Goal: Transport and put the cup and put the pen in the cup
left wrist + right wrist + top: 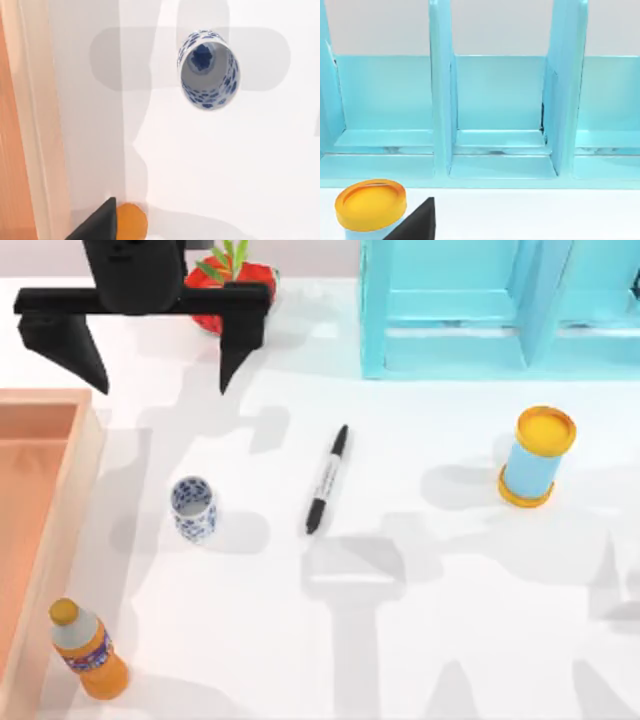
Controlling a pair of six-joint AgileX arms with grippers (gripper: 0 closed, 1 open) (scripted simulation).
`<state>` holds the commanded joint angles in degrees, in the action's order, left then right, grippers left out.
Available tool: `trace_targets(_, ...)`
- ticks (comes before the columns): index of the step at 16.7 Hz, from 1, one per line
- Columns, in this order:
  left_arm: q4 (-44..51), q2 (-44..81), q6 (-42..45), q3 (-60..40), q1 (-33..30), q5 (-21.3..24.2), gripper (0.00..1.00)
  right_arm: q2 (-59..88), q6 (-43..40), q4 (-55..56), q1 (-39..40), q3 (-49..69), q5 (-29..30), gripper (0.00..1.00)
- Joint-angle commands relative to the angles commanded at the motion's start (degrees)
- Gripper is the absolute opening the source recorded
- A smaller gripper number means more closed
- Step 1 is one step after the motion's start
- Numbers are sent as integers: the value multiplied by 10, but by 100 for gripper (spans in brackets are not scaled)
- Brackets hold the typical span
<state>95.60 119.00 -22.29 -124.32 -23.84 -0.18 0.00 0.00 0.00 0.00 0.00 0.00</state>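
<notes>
The cup [193, 508], small and white with a blue pattern, stands upright left of the table's middle; the left wrist view looks down into the cup [207, 70]. To its right the black pen [327, 480] with a pale label band lies flat, pointing up and slightly right. My left gripper [162, 388] hangs open at the back left, well behind the cup and holding nothing; one of its dark fingers [95, 225] shows in the left wrist view. One black finger [417, 225] of my right gripper shows at the right wrist view's edge, set wide of centre, facing the shelf.
A wooden tray [40, 500] runs along the left edge. An orange bottle [88, 650] stands front left. A light-blue cylinder with yellow ends [538, 457] stands at the right. A cyan shelf [450, 310] fills the back right, and a red object with green leaves [235, 280] sits behind the left gripper.
</notes>
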Motion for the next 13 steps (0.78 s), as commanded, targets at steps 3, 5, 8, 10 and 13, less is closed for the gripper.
trace_targets(3, -1, 0, 0, 1, 2, 0, 100, 0, 0, 0, 0, 0, 0, 100)
trace_targets(5, -9, 9, -1, -5, -5, -5, 100, 0, 0, 0, 0, 0, 0, 100)
trace_targets(8, -51, 68, -2, -29, -47, -31, 100, 0, 0, 0, 0, 0, 0, 100)
trace_targets(10, -88, 128, -2, -48, -86, -54, 100, 0, 0, 0, 0, 0, 0, 100)
trace_targets(13, -142, 206, -1, -73, -141, -85, 100, 0, 0, 0, 0, 0, 0, 100)
